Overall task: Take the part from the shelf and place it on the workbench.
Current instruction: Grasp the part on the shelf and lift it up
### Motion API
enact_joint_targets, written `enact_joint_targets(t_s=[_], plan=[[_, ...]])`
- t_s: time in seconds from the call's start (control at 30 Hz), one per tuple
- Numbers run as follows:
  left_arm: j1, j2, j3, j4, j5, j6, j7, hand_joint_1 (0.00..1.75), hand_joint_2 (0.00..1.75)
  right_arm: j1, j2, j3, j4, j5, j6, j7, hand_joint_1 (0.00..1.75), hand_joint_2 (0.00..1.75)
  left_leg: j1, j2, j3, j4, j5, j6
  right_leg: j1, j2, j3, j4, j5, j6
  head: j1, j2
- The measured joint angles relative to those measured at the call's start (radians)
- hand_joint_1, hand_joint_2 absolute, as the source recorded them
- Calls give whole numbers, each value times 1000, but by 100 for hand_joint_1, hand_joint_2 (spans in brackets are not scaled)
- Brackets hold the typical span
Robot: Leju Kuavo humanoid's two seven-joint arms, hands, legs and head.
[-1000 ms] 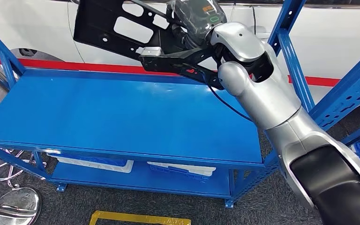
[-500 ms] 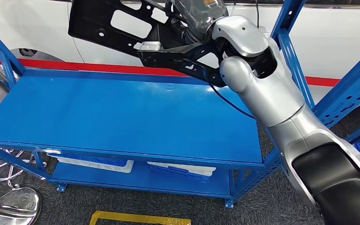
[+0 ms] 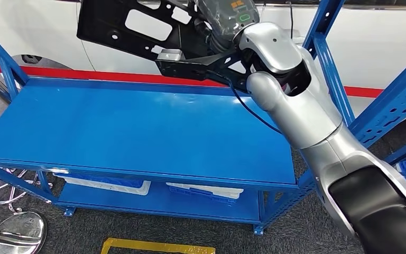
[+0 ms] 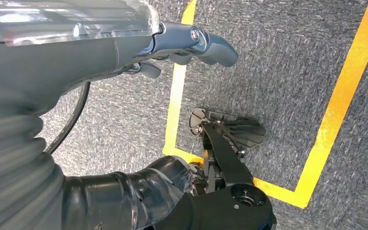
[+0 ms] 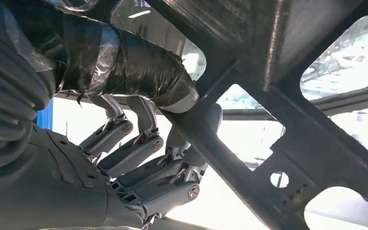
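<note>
my right hand (image 5: pixel 139 177) grips the part (image 3: pixel 137 29), a flat black stamped frame with matte, slightly grainy bars, rounded cut-out windows and small drilled holes. one slanted bar runs across my grip, the taped thumb pressing one face while my dark jointed fingers (image 5: pixel 124 158) curl against the other. the part hangs tilted above the far edge of the workbench (image 3: pixel 137 132), a smooth glossy blue metal top, not touching it. my left hand (image 4: pixel 191 45) hangs over grey carpet (image 4: pixel 278 57) with yellow tape, fingers nearly straight, holding nothing.
</note>
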State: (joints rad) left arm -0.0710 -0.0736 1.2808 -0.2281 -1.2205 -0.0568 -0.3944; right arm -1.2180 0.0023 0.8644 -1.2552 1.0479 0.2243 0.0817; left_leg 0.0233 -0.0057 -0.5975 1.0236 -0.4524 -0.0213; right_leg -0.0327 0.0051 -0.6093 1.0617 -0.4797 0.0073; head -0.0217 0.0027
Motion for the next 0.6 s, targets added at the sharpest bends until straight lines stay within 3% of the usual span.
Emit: enact_joint_targets(t_s=[0.43,0.53,0.6], plan=[[0,0,0,0,-4,0,-11,0,175,14,-4,-2,-8,9,-5,-8,175,175,-1,0,-1,2,-1,2,-3,0,1,-4,2,2,0,0],[-1,0,0,0,-5,0,-16,0,175,20,-10,-5,-13,13,-6,-12,175,175,1,5,14,-30,20,26,-8,0,8,-19,5,11,0,0],[-2,-2,0,0,-7,0,-16,0,175,22,-16,-6,-15,17,-8,-14,175,175,6,13,29,-67,42,39,-4,-1,-11,32,-41,6,2,0]])
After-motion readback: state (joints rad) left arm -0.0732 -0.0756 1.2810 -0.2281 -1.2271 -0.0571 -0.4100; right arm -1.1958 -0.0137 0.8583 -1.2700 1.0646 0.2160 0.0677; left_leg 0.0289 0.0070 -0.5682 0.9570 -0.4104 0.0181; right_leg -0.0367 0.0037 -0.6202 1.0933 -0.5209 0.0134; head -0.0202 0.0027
